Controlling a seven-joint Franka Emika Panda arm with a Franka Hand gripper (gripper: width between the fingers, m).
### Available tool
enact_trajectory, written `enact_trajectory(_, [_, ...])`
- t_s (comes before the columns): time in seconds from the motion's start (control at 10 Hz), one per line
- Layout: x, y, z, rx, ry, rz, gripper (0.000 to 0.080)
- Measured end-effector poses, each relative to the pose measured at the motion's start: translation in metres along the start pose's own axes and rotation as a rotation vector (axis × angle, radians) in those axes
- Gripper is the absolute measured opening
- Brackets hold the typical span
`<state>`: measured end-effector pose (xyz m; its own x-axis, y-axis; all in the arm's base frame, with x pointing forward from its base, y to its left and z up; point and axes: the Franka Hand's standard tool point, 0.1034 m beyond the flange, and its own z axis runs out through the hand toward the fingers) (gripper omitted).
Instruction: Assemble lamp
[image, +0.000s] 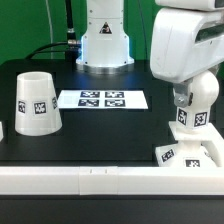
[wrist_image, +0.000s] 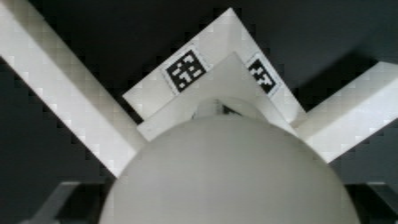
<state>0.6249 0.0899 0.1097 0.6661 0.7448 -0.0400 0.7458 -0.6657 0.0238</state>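
Observation:
The rounded white bulb (image: 192, 116) with tags is held upright in my gripper (image: 189, 100), which is shut on it. It stands on the flat square base (image: 184, 153), which lies at the exterior view's front right against the rail. In the wrist view the bulb (wrist_image: 222, 170) fills the foreground between the dark fingers (wrist_image: 54, 205). The tagged base (wrist_image: 214, 72) lies beyond it in the corner of the rails. The tapered shade (image: 35, 103) stands mouth down at the exterior view's left, away from the gripper.
The marker board (image: 103, 99) lies flat mid-table. A long white rail (image: 90, 180) runs along the front edge; in the wrist view rails (wrist_image: 63, 85) flank the base. The arm's pedestal (image: 104, 40) stands at the back.

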Motion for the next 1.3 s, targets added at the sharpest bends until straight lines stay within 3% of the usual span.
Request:
enact_trajectory(0.5, [0.0001,-0.0004,0.0001,0.003,0.001,0.308,0.0578])
enact_trajectory(0.7, [0.0004,-0.0008,0.0000,0.010,0.007,0.592,0.0578])
enact_trajectory(1.3, [-0.0014,0.0003,0.0005,0.055,0.003,1.229,0.0578])
